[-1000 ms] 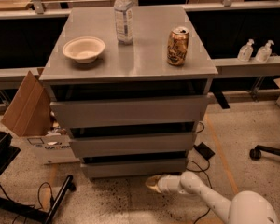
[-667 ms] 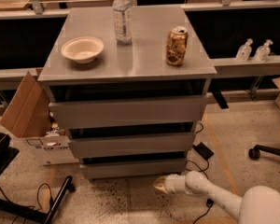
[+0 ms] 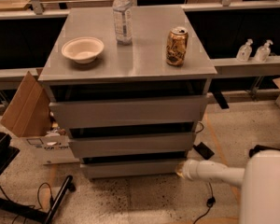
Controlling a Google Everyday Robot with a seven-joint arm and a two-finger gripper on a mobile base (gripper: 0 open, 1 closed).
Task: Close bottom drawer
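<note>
At btm drawer [image 3: 130, 168] corner: jaws.

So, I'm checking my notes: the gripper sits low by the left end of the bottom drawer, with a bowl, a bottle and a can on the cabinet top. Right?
Not quite: the camera view shows the gripper low by the right end of the bottom drawer, not the left. The bowl, bottle and can do stand on the cabinet top.

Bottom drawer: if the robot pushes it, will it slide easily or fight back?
Probably slides straight: the bottom drawer has a flat, stiff-looking front and looks only slightly open. Likely light, being the shallowest. The gripper sits at its right end, so an off-centre push might skew it.
</note>
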